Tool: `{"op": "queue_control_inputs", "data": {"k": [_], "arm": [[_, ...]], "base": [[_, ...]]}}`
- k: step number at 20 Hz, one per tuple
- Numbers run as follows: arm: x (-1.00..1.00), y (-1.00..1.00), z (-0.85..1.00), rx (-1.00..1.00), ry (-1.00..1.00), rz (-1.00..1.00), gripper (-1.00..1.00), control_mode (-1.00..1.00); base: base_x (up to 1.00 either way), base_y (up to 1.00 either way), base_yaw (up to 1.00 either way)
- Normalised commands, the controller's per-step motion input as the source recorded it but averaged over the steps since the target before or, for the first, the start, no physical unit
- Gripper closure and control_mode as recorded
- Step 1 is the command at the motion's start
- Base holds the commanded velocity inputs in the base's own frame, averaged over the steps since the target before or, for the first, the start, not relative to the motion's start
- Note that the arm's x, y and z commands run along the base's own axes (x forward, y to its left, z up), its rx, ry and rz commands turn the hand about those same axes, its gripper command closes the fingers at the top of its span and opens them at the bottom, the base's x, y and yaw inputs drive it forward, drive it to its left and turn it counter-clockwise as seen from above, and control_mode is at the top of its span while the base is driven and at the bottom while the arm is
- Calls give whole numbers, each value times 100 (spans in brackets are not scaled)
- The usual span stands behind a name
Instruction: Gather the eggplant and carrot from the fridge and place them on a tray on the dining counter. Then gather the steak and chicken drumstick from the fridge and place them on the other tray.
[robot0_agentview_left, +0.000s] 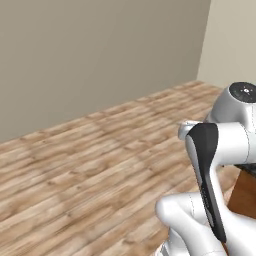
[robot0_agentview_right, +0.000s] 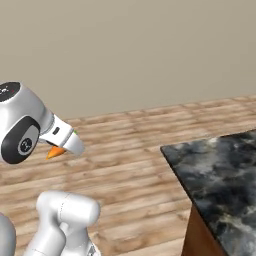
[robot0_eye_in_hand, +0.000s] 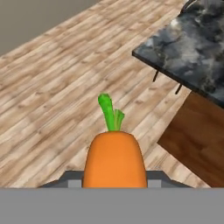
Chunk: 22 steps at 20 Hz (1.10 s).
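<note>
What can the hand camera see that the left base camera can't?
The hand view has the carrot with its green top, gripped in the gripper, plus the dining counter with its marbled top and brown wood base. The left base view has the robot's white arm and the beige walls' corner. Both share the wooden floor.

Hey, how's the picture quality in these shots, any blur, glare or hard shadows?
Hand view: carrot close, sharp and evenly lit, no glare. Right base view: dining counter has a matte marbled top with no highlights, and the wood floor looks soft. Left base view: flat, shadowless light on the wall.
</note>
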Motion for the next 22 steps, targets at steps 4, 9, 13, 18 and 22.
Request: {"op": "queue_control_inputs", "data": {"k": [4,9,13,18,22], "arm": [[0,0,0,0,0,0,100,100],[0,0,0,0,0,0,100,100],[0,0,0,0,0,0,100,100],[0,0,0,0,0,0,100,100],[0,0,0,0,0,0,100,100]], "base": [[93,74,-30],[94,69,-31],[89,65,-33],[72,56,-37],[58,40,-42]]}}
